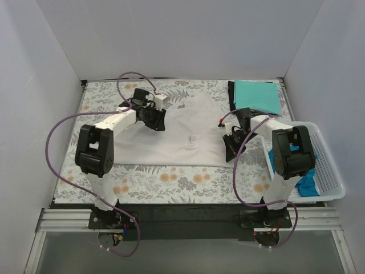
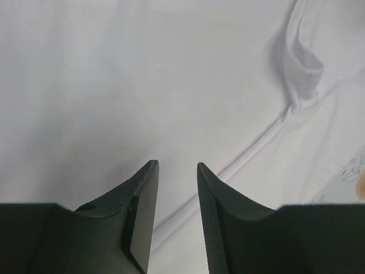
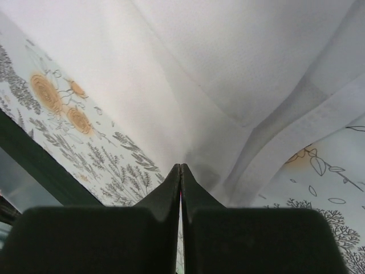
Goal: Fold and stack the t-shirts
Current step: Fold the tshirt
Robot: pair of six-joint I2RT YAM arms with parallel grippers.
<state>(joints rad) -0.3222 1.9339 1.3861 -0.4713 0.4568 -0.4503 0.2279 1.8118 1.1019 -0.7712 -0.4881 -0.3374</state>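
From above we see the white shirt (image 1: pixel 171 142) spread on the bench (image 1: pixel 142 182), with the left pincer (image 1: pixel 155 120) at its far-left part and the right pincer (image 1: pixel 231 142) at its right edge. Left wrist: jaws narrowly apart over the cloth. Right wrist: jaws pressed together, pinching the shirt's edge.

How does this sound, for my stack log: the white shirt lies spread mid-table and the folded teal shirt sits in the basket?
Wrong in one place. The top view shows the folded teal shirt on a dark shirt at the table's far right corner, not in the basket. The white shirt does lie spread mid-table.
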